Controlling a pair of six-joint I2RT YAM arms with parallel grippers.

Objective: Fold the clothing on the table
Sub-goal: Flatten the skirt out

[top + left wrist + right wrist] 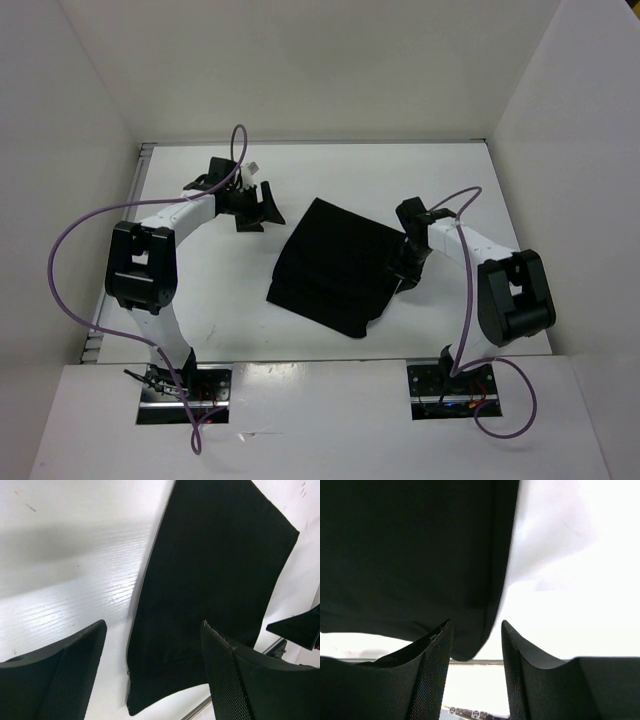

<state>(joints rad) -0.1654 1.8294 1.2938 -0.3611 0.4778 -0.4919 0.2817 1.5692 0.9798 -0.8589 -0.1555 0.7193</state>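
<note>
**A:** Where did the clothing lie?

**B:** The clothing (335,265) lay flat near the middle of the white bench (220,300). It was folded into a rough rectangle set at a slant, with one corner toward the far wall and another toward the near edge.

**A:** And the left tool?

**B:** The left tool (262,212) was off to the garment's left, near its far corner but apart from it. Seen from its own wrist, the jaws were spread wide and held nothing. The cloth lay on the bench beyond the fingertips (97,630).

**A:** The right one?

**B:** The right tool (403,270) sat at the clothing's right edge. In its wrist view the two fingers (440,645) stood parted, more narrowly than the left's, with bright bench showing in the gap. A rounded corner of the fabric came down to the mouth of that gap, beside one finger's tip. Nothing was clamped. Whether that tip touched the cloth, I could not tell.

**A:** Anything else on show?

**B:** A thin metal rim (200,710) ran along the bench just past the garment's end, and purple cables (70,250) looped from both arms.
</note>
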